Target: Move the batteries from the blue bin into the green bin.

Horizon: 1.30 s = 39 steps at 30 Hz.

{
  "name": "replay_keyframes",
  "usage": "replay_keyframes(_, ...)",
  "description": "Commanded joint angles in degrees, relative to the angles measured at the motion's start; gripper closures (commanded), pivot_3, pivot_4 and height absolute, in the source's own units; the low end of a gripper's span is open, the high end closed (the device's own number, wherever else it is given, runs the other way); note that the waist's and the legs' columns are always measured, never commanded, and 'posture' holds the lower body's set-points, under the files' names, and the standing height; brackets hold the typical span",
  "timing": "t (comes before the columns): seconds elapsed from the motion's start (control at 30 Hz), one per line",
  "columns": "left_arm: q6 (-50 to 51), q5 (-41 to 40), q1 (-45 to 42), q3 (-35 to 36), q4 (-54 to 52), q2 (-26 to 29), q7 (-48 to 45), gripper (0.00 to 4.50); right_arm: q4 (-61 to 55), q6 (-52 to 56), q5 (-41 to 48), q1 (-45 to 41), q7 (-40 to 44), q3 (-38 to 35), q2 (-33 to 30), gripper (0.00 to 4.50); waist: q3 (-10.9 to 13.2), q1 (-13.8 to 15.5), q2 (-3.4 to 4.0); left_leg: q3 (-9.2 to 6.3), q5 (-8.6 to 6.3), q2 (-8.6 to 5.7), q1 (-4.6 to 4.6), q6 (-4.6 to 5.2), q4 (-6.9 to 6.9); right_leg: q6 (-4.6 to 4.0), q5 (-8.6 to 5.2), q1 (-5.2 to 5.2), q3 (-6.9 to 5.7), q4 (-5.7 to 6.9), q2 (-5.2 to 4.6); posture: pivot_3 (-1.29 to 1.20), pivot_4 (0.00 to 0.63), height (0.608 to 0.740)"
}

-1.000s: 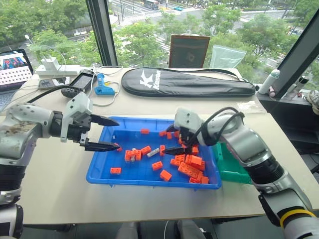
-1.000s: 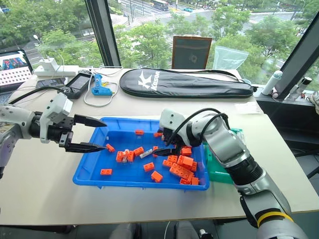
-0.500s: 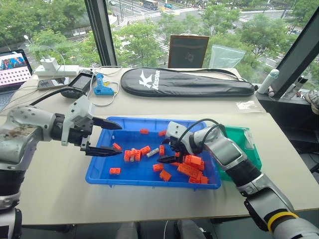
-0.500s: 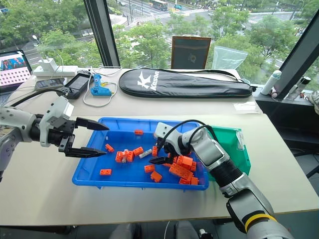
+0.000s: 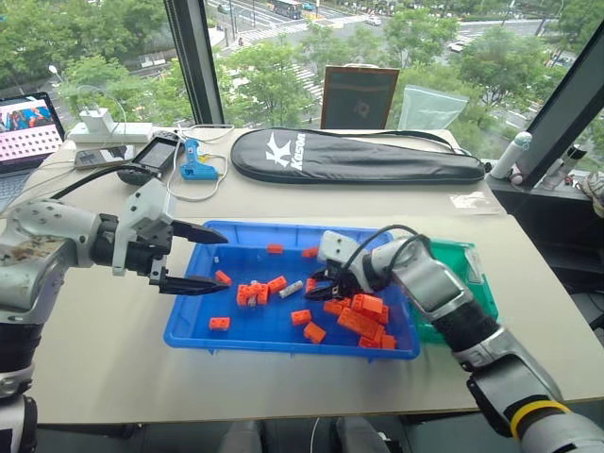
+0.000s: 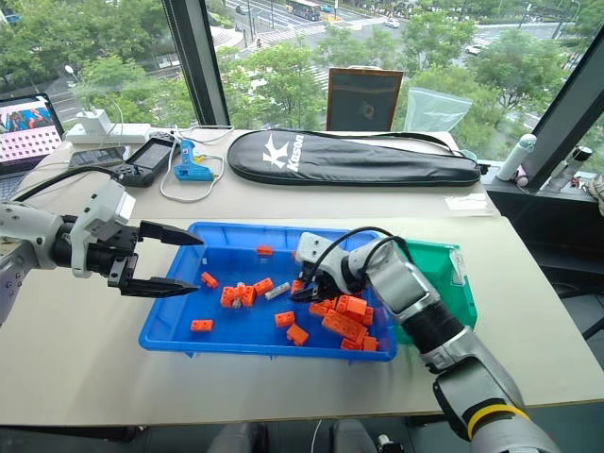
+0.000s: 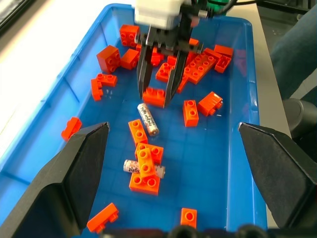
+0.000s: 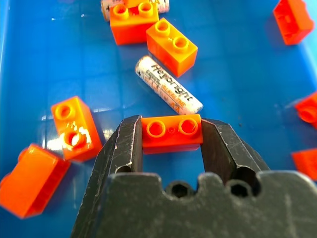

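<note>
The blue bin (image 5: 247, 323) holds many orange bricks and the batteries. One battery (image 8: 168, 90) lies bare on the bin floor just beyond my right gripper (image 8: 171, 131), which is shut on a small orange brick (image 8: 171, 133), one finger at each end. Another battery (image 7: 143, 168) lies partly under a brick. The left wrist view also shows that right gripper (image 7: 157, 94) low in the bin, beside the bare battery (image 7: 147, 119). My left gripper (image 5: 203, 260) hangs open above the bin's left end, holding nothing. The green bin (image 5: 475, 276) stands against the blue bin's right side, behind my right arm.
A black racket case (image 5: 354, 156) lies across the back of the table. At the back left are a laptop (image 5: 28, 127), a white adapter (image 5: 99, 123), a game controller (image 5: 151, 156) and a blue tool (image 5: 196, 165). A window post (image 5: 193, 57) rises behind.
My right gripper's fingers have gone from wide apart to closed on an orange brick, and it has sunk a little in the bin. My left arm has kept still.
</note>
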Motion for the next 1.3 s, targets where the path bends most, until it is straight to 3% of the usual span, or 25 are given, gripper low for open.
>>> replay_keyframes(0.03,-1.3,0.4,-1.4,-0.1,-0.3,-0.3,0.2,0.0,-1.1,-0.9,-2.1,-2.0,-1.0,-2.8,-3.0,3.07,0.0,0.0,0.0,0.0,0.0,0.0,0.0,0.0,0.0,0.0,0.0,0.0,0.0,-0.01,0.0,0.0,0.15,0.74)
replay_keyframes(0.13,-1.8,0.9,-1.9,-0.6,0.2,-0.8,0.1,0.0,1.5,-2.4,-3.6,-2.1,-3.0,-3.3,-3.1,3.07,0.0,-0.3,-0.01,-0.01,0.0,0.03,0.02,0.0,-0.02,-0.01,0.0,0.0,-0.01,0.0,0.04,0.0,0.15,0.74)
replay_keyframes(0.17,-2.4,1.2,-2.1,-0.7,0.5,-1.1,0.1,0.0,2.2,-3.3,-4.3,-2.1,-3.6,-3.1,-3.1,2.57,0.0,-0.4,-0.01,-0.01,0.0,0.03,0.02,0.0,-0.02,-0.01,0.0,-0.01,0.0,0.01,0.05,0.0,0.15,0.74)
replay_keyframes(0.43,-3.4,2.3,-1.5,-1.0,1.1,-0.9,0.0,0.0,-0.1,-3.8,-4.2,-1.6,-5.1,-3.2,0.1,0.04,0.0,-0.4,-0.01,-0.01,0.0,0.02,0.01,0.0,-0.02,-0.01,0.0,-0.02,0.01,0.01,0.05,0.0,0.15,0.74)
replay_keyframes(0.63,-3.2,2.5,-0.1,-0.3,0.5,-0.3,0.7,0.0,-5.1,-2.8,-1.1,1.6,-1.8,0.3,5.3,0.04,0.0,-0.4,0.0,-0.03,0.0,0.03,0.01,0.0,-0.04,-0.01,0.0,-0.02,0.0,0.01,0.05,0.0,0.15,0.74)
replay_keyframes(1.03,-0.7,0.5,0.5,1.4,-1.6,0.7,1.4,0.0,7.0,-6.6,-3.6,-0.1,-3.6,2.9,12.2,0.04,0.0,-0.3,0.0,-0.01,0.01,0.02,0.01,-0.01,0.0,-0.01,0.0,0.01,0.0,0.02,0.04,0.0,0.15,0.74)
replay_keyframes(1.13,-0.6,0.5,1.1,1.7,-2.1,0.7,1.8,0.0,8.7,-6.5,-4.3,-0.5,-2.8,3.3,12.3,0.75,0.0,-0.3,0.0,-0.03,0.01,0.03,0.02,-0.01,0.0,-0.01,0.0,0.0,0.0,0.04,0.04,0.0,0.15,0.74)
replay_keyframes(1.3,0.0,-0.9,2.3,2.4,-3.2,0.5,2.0,0.0,6.5,-5.8,-4.0,-0.2,1.8,4.5,10.3,2.43,0.0,-0.3,0.0,-0.03,0.01,0.03,0.02,-0.01,-0.01,-0.01,0.0,0.0,0.0,0.04,0.05,0.0,0.15,0.74)
